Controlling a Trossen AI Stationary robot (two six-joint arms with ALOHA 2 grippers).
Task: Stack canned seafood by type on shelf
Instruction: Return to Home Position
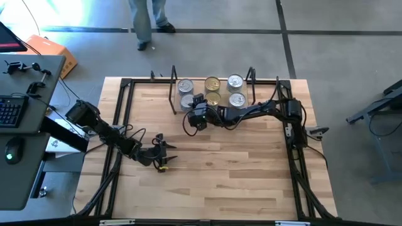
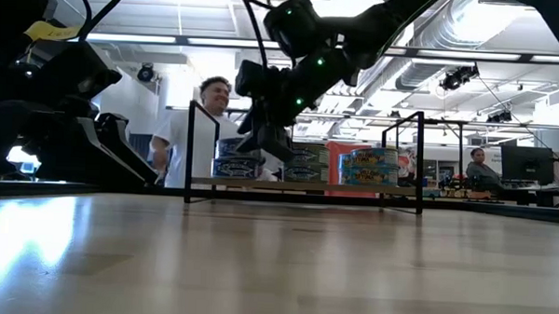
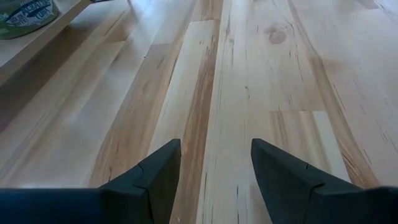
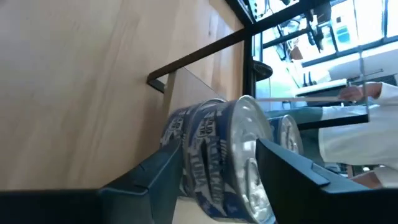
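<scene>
The shelf [image 1: 173, 95] stands at the table's far middle. On its board are silver-lidded tins [image 1: 185, 86] at the left, gold-lidded tins [image 1: 212, 83] in the middle and silver-lidded tins [image 1: 235, 81] at the right. My right gripper [image 1: 195, 109] is open just in front of the shelf's left end. In the right wrist view its gripper [image 4: 219, 148] frames a stack of two blue-labelled silver-lidded tins [image 4: 214, 155] resting on the shelf board, and I see no touch. My left gripper [image 1: 161, 154] is open and empty over bare table at the left [image 3: 216, 152].
The table's black frame [image 1: 119, 113] runs along its edges. A desk with a keyboard [image 1: 9, 110] stands to the left. A person [image 2: 206, 126] stands beyond the far edge and another [image 2: 479, 169] sits at the far right. Bare wood [image 1: 226, 169] lies toward the near edge.
</scene>
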